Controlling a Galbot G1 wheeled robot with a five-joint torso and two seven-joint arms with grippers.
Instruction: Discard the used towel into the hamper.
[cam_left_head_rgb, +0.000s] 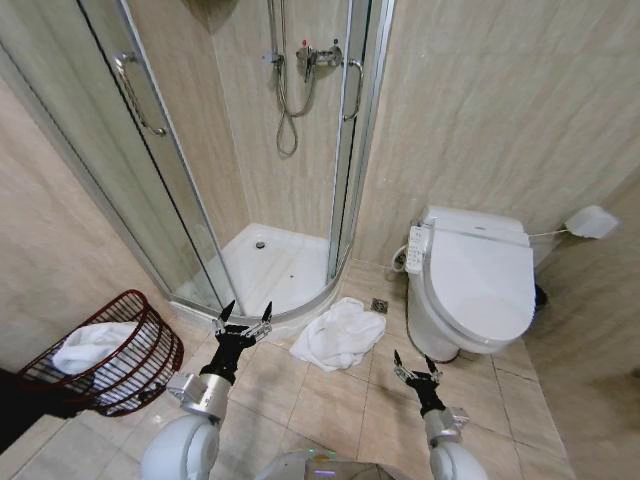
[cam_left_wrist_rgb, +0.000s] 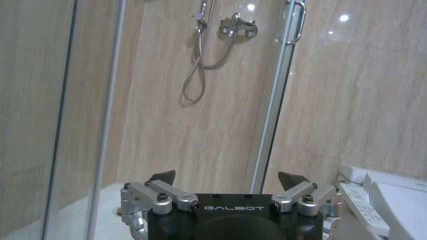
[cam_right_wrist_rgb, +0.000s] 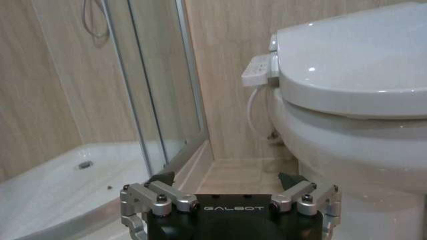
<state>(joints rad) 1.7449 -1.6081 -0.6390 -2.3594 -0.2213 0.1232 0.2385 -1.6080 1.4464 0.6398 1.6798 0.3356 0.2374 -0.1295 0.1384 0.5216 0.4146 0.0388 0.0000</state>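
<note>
Both grippers hang low over the tiled bathroom floor (cam_left_head_rgb: 320, 410), nearest the head camera, jaws spread wide and holding nothing. Beyond them stand the glass shower enclosure (cam_left_head_rgb: 190, 170) and the toilet (cam_left_head_rgb: 475, 285). At the robot's left sits the hamper (cam_left_head_rgb: 150, 365), a dark red-brown wire basket tilted toward the floor, with 1 white cloth already inside. Between shower threshold and toilet lies the used towel (cam_left_head_rgb: 338, 335), a crumpled white heap flat on the tiles. It looks soft, light and limp, likely to sag when lifted; a raised fold near its middle seems the best hold. Left gripper (cam_left_head_rgb: 246, 318) hovers just beside the towel's edge, apart from it; right gripper (cam_left_head_rgb: 416, 366) waits near the toilet base.
</note>
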